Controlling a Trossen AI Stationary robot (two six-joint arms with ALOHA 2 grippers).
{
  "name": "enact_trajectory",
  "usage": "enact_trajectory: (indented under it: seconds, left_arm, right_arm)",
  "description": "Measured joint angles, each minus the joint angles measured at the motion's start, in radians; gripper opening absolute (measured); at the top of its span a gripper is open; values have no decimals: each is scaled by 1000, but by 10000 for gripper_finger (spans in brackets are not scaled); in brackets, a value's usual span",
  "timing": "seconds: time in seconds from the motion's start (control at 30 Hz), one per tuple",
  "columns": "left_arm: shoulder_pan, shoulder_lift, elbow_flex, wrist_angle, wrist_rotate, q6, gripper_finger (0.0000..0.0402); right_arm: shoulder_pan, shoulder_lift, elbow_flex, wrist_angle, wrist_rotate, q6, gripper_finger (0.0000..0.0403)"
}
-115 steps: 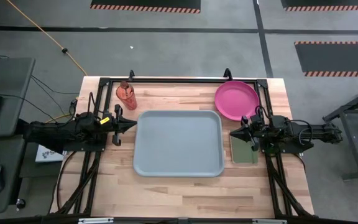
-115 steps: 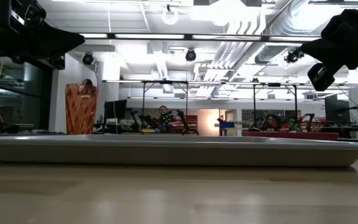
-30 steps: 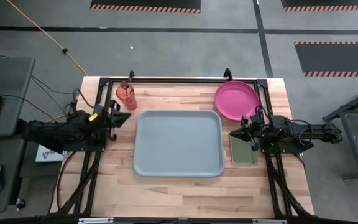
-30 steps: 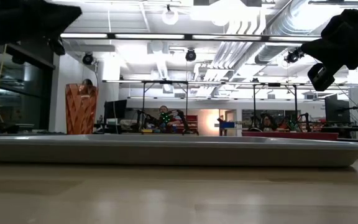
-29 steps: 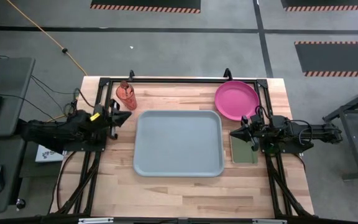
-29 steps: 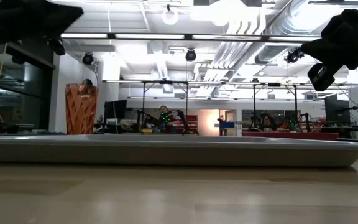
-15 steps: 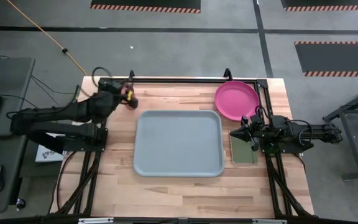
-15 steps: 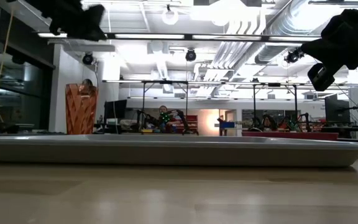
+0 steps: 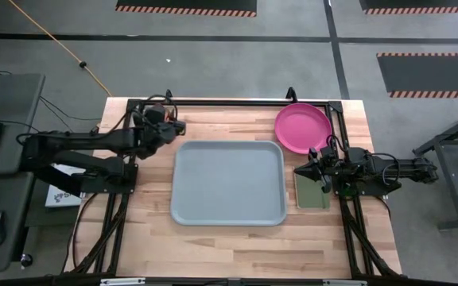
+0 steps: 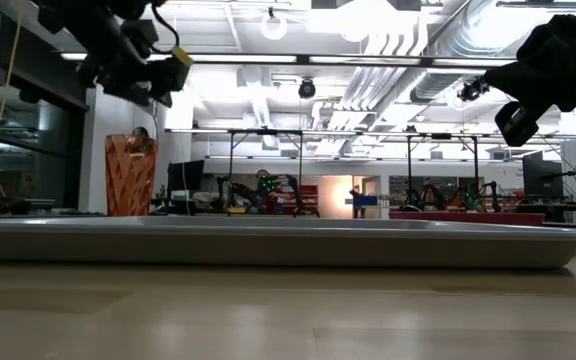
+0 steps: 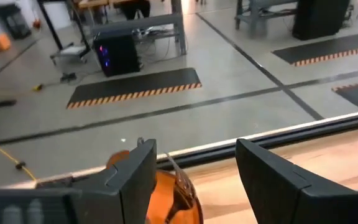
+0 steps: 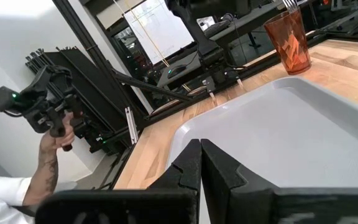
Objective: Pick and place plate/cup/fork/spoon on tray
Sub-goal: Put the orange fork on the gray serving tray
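Observation:
The red-orange cup (image 10: 131, 176) stands upright on the table at the far left, beyond the tray's far left corner. A fork (image 12: 289, 5) stands in it. My left gripper (image 11: 194, 149) is open and hovers above the cup (image 11: 173, 198). In the high view this gripper (image 9: 175, 125) covers most of the cup, and in the low view it (image 10: 173, 75) is clear above the cup's rim. The pale blue-grey tray (image 9: 227, 183) lies at the table's middle. The pink plate (image 9: 302, 127) lies at the far right. My right gripper (image 9: 299, 169) is shut and empty at the tray's right side.
A dark-green pad (image 9: 312, 192) lies under my right gripper, right of the tray. A black frame rail (image 9: 229, 102) runs along the table's far edge behind cup and plate. In the right wrist view a person's hand (image 12: 51, 140) holds a controller beyond the table.
My left gripper has gone up from beside the tray's left edge and toward the table's far edge, ending above the cup. The cup, tray, plate and my right arm have kept still.

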Motion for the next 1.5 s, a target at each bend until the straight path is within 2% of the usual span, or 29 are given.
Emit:
enact_trajectory:
  seconds: [0.37, 0.6, 0.93, 1.07, 1.5]
  left_arm:
    - [17, 66, 0, 3, -12, -163, 211]
    - [61, 109, 0, 6, -23, -206, 211]
    - [106, 148, 0, 17, 17, -234, 204]
    - [106, 139, 0, 17, 13, -243, 172]
    - [106, 132, -1, 19, 5, -236, 15]
  right_arm:
    - [0, 0, 0, 0, 0, 0, 0]
    - [0, 0, 0, 0, 0, 0, 0]
    - [0, 0, 0, 0, 0, 0, 0]
    - [0, 0, 0, 0, 0, 0, 0]
    - [0, 0, 0, 0, 0, 0, 0]
